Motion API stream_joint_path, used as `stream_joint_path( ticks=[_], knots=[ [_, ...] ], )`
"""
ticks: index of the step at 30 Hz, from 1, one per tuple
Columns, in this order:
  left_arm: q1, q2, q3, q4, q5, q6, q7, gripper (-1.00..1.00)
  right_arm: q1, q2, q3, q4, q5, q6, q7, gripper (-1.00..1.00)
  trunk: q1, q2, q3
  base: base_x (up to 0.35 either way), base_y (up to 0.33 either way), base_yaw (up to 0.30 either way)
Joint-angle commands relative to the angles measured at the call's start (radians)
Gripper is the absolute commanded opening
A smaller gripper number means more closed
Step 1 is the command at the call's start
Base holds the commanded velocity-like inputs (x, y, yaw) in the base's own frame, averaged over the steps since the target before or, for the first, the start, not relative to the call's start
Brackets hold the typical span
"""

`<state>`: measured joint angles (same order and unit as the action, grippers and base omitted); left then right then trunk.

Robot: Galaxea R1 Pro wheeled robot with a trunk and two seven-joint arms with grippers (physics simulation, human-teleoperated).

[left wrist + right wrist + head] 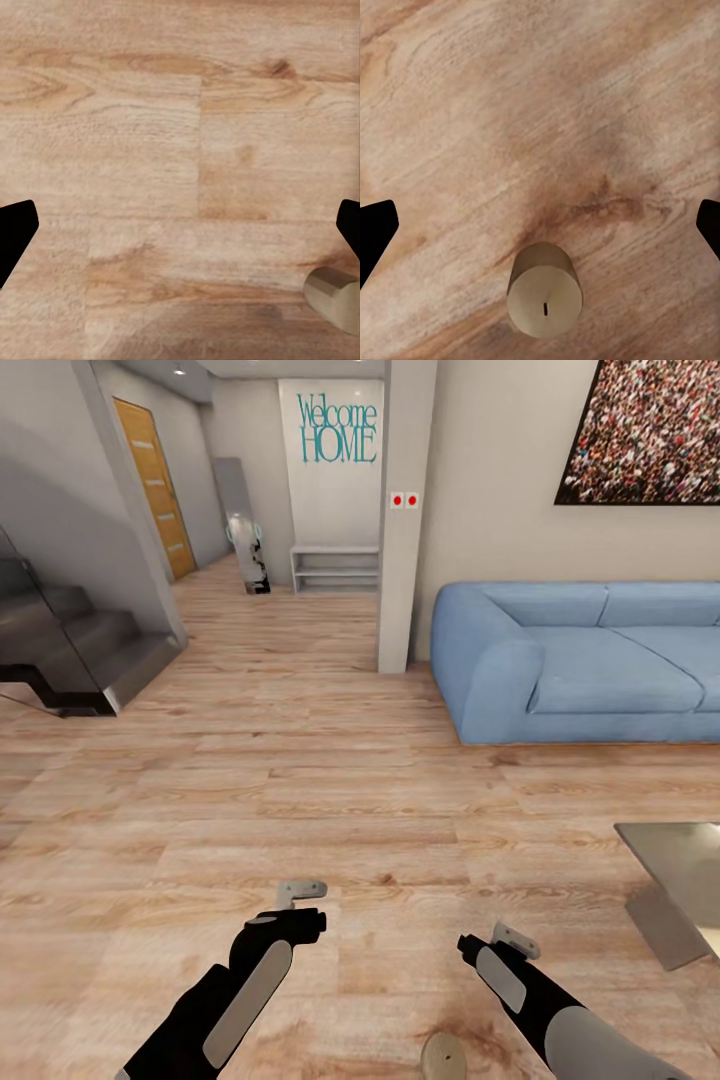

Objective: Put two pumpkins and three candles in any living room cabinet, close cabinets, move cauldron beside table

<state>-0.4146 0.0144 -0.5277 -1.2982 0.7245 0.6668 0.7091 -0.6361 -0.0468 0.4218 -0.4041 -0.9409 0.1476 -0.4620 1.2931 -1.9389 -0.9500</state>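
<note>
You are looking across a wide light wood plank floor (300, 780), with a long pale blue upholstered sofa (590, 660) against the wall to your right and dark grey stairs (80, 650) to your left. Far down the hall stands a low white open shelf unit (335, 568) under the teal lettering; its shelves look bare, though it is too distant to be sure. The corner of a grey glass-topped table (675, 880) comes in at the right edge.

Your left gripper (300, 892) hangs over bare planks with its black fingers (16, 234) spread wide, nothing between them. Your right gripper (500, 938) is likewise released, its fingers (375, 232) wide apart and holding nothing.

The one short tan cylindrical candle (545, 298) stands upright on the floor, wick slot showing on top. It sits near your base, between the two arms, below the right gripper's fingers and not touching them. The left wrist view catches it (335, 298) just beside one fingertip, apart from it.
</note>
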Motion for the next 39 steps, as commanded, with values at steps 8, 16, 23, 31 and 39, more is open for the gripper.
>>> stream_joint_path(
  ticks=[8, 16, 23, 31, 39],
  knots=[
    [-0.001, -0.001, -0.002, -0.001, 0.011, 0.033, 0.01, 1.0, -0.001, 0.003, 0.016, 0.001, -0.005, 0.019, -0.008, 1.0, 0.031, -0.057, -0.026, 0.0, 0.0, 0.0],
    [-0.001, -0.003, -0.003, -0.002, 0.012, 0.046, 0.009, 1.0, -0.001, 0.004, 0.078, 0.025, -0.007, 0.113, 0.033, 1.0, 0.061, -0.113, -0.051, 0.0, 0.0, 0.0],
    [-0.001, -0.002, -0.001, -0.003, 0.011, 0.047, 0.009, 1.0, -0.001, 0.005, 0.082, 0.118, -0.003, 0.138, 0.038, 1.0, 0.088, -0.162, -0.073, 0.0, 0.0, 0.0],
    [-0.001, -0.001, 0.009, -0.003, 0.012, 0.047, 0.01, 1.0, -0.001, 0.006, 0.084, 0.152, -0.004, 0.141, 0.041, 1.0, 0.119, -0.218, -0.098, 0.0, 0.0, 0.0],
    [-0.001, 0.0, 0.013, -0.008, 0.011, 0.047, 0.01, 1.0, -0.001, 0.009, 0.174, 0.154, -0.004, 0.141, 0.11, 1.0, 0.149, -0.274, -0.123, 0.0, 0.0, 0.0]
  ],
)
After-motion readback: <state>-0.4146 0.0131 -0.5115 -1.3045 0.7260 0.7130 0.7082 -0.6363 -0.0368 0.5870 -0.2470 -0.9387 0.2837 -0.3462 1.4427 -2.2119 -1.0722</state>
